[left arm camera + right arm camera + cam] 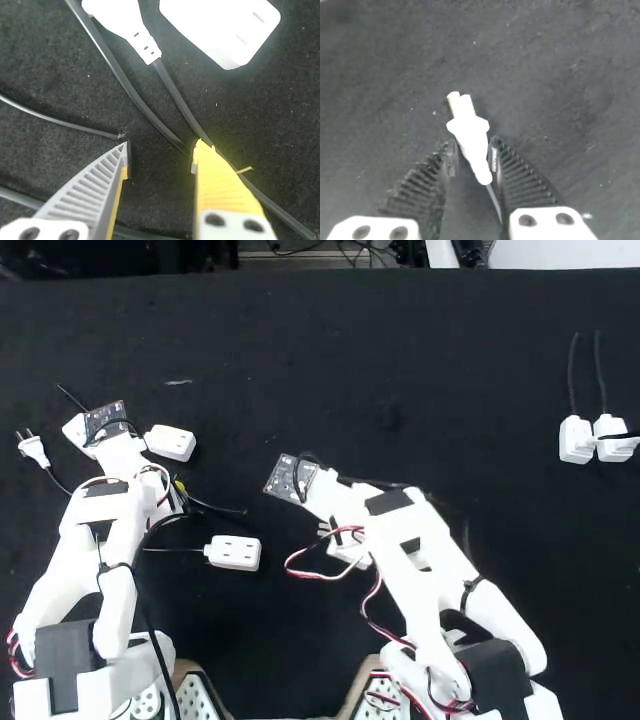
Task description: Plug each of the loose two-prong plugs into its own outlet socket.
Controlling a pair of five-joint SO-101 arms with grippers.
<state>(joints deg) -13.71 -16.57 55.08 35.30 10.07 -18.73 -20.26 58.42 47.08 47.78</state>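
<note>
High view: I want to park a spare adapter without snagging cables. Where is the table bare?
Bare: the wide stretch between the right arm and the white pair, and the far strip. Crowded: around the left arm, both sockets and cables.

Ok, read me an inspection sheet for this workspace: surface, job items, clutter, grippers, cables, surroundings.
Surface: black cloth table.
Job's things: loose plug at the far left; upper socket and lower socket by the left arm; another loose plug between the right gripper's fingers; white pair at the right edge, mated or not I cannot tell.
Clutter: small pale scrap.
Grippers: left gripper open above black cables; right gripper part open around a loose plug.
Cables: black cables cross under the left gripper; two black leads run from the white pair.
Surroundings: cords beyond the table's far edge.
</note>
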